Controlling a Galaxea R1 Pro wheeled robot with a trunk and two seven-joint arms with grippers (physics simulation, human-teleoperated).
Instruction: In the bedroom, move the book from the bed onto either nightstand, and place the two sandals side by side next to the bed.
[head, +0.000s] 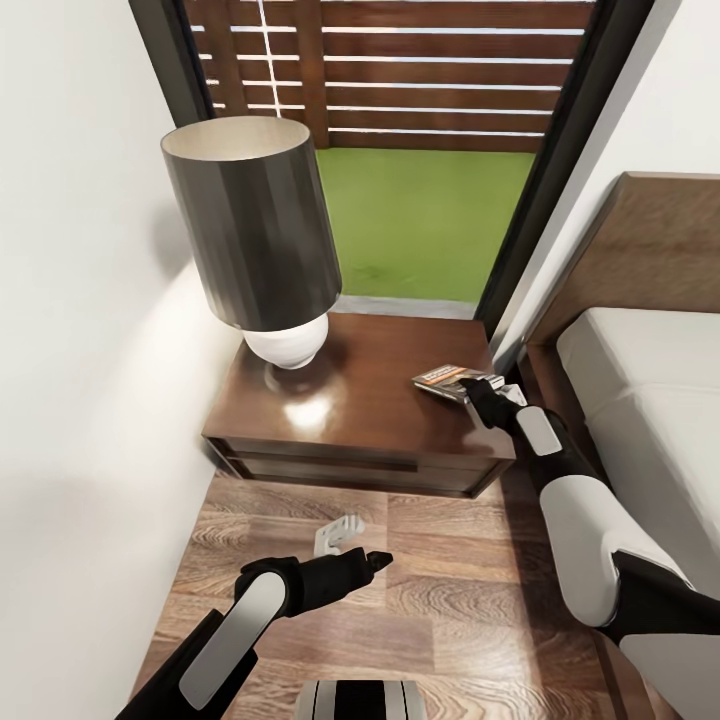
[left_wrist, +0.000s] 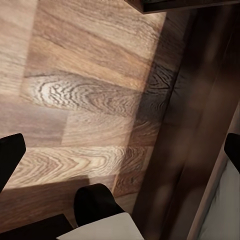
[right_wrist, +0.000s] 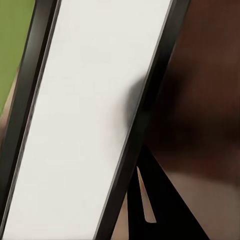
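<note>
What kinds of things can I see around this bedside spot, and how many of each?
Dark brown glossy wooden nightstand: 1
Lamp with dark grey drum shade and white round base: 1
Small thin paperback book, held in the right gripper over the nightstand: 1
Bed with pale mattress: 1
Black robot grippers, left and right: 2
Total: 6

Head view: high, facing down over nightstand (head: 380, 390) and floor (head: 450, 580). Left wrist view: close above that floor (left_wrist: 90, 100). Right wrist view: close against the held book.
</note>
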